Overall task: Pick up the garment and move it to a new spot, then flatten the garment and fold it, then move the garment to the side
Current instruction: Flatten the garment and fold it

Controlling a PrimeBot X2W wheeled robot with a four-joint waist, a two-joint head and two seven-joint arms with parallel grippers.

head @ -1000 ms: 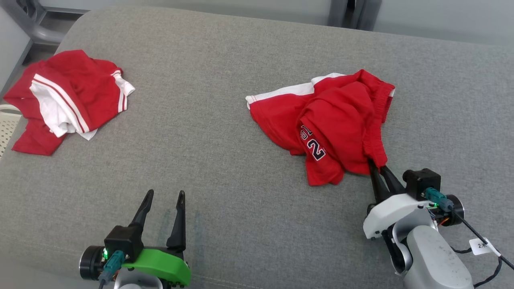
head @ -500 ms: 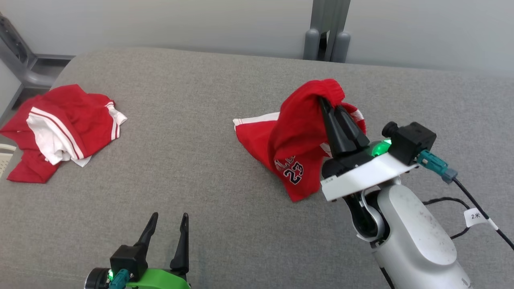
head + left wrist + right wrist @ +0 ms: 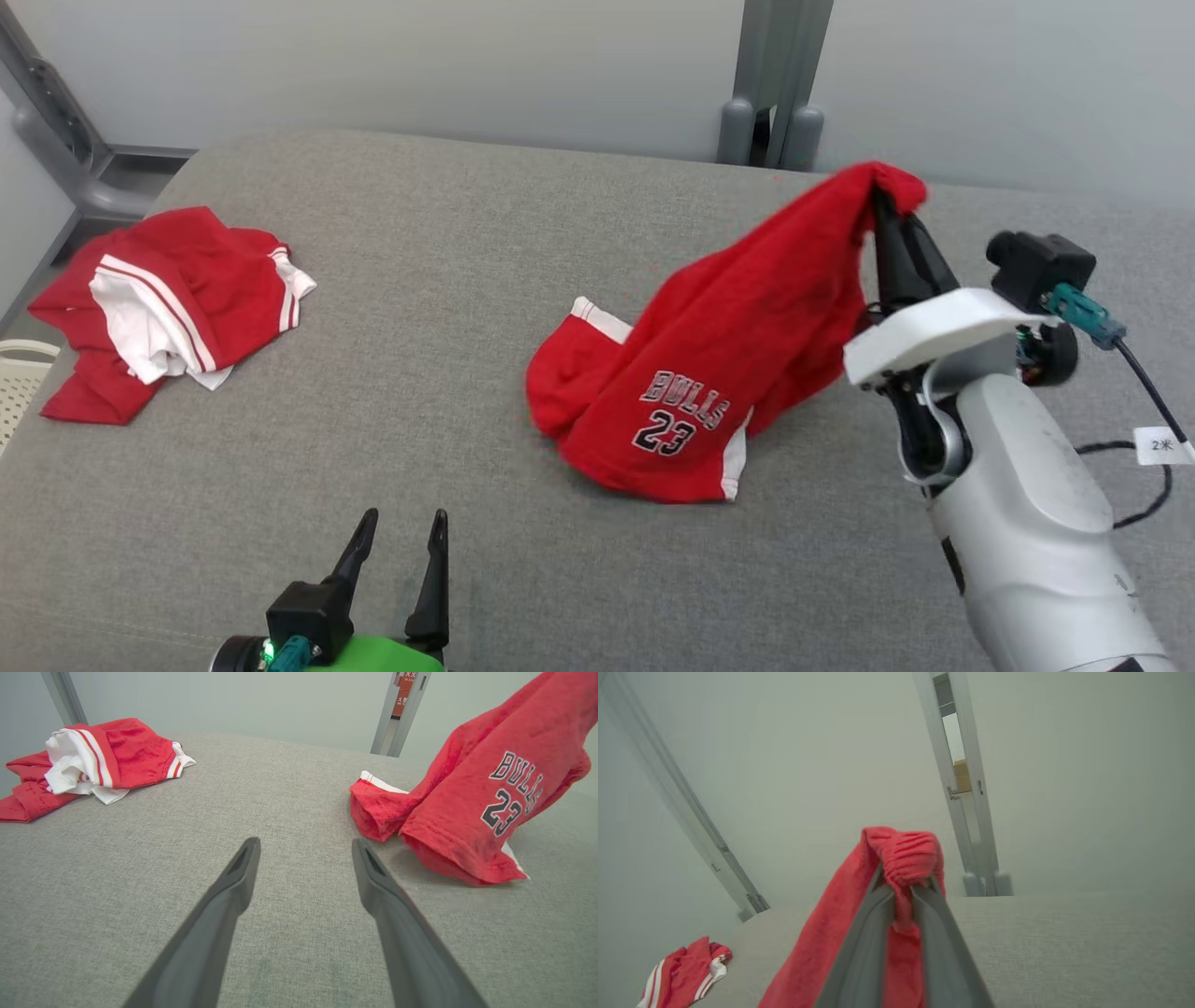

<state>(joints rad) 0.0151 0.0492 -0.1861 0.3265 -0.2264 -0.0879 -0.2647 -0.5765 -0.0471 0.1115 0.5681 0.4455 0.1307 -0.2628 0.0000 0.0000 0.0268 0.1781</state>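
Two grippers, two garments, one padded surface, listed outward from the working end.

1. right gripper (image 3: 885,207): two long dark fingers pressed together, pinching the gathered, ribbed waistband of the garment (image 3: 728,345). It is raised above the surface at about 2 o'clock in the head view. In the right wrist view the gripper (image 3: 905,883) has bunched elastic bulging over its tips and cloth caught between the fingers.

2. garment: red shorts in soft, slightly fuzzy knit with white side trim. "BULLS 23" is printed in dark, white-edged lettering. It drapes slackly from the pinch toward 8 o'clock. The upper part is lifted clear, and the leg hems lie crumpled on the surface right of centre.

3. left gripper (image 3: 404,516): fingers spread wide and empty, on a green mount at 7 o'clock in the head view, tips pointing to 12. In the left wrist view the gripper (image 3: 306,843) shows tapering wedge fingers over bare upholstery, with the garment (image 3: 490,798) at 2 o'clock.

4. surface (image 3: 448,280): grey woven upholstery with a fine weave and rounded far corners.

5. second garment (image 3: 168,299): red with white stripes, a crumpled heap at 10 o'clock, well apart from item 2.

6. post (image 3: 775,84): a grey upright at 12 o'clock, behind the far edge.

7. cable tag (image 3: 1162,446): a white label on a black lead at 4 o'clock, beside the right arm.
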